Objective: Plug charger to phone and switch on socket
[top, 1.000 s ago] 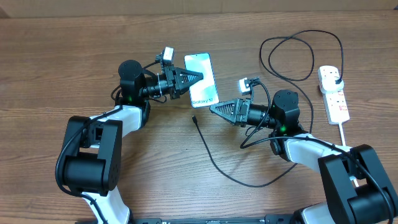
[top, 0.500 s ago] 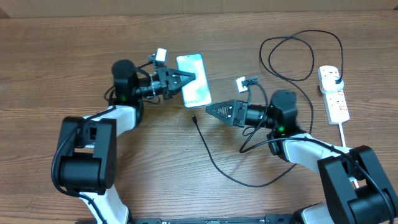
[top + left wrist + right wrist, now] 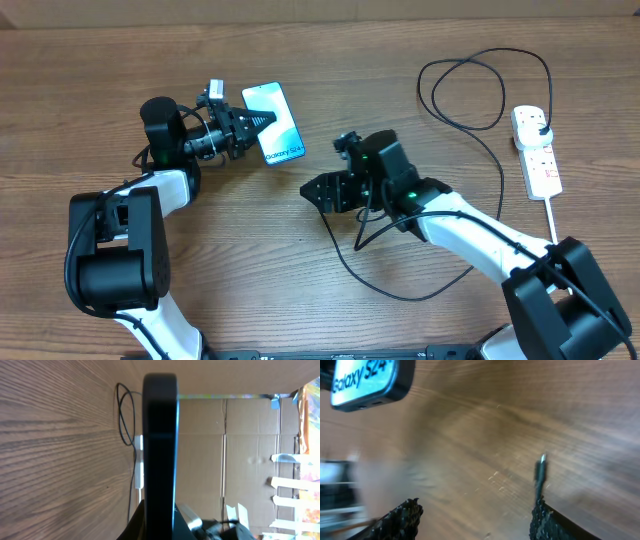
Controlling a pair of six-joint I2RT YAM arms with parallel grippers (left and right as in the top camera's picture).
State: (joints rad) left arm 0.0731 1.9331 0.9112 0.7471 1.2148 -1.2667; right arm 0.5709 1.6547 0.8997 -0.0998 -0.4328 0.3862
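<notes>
Charger cable (image 3: 342, 262), thin, black, probably limp: grasp at rigid connector tip (image 3: 540, 467). Right gripper (image 3: 477, 510) spread; left gripper (image 3: 262, 121) clamps blue-screened smartphone (image 3: 282, 140).

overhead: bright, even, soft shadows | left wrist: phone (image 3: 160, 435) dark, backlit | right wrist: motion blur

Matt, grained wood forms the table (image 3: 250, 300) under a phone (image 3: 273, 123) with a glossy screen, a smooth white plastic power strip (image 3: 537, 150) and a thin matt black charger cable (image 3: 386, 293); plain brown cardboard (image 3: 240, 460) behind
</notes>
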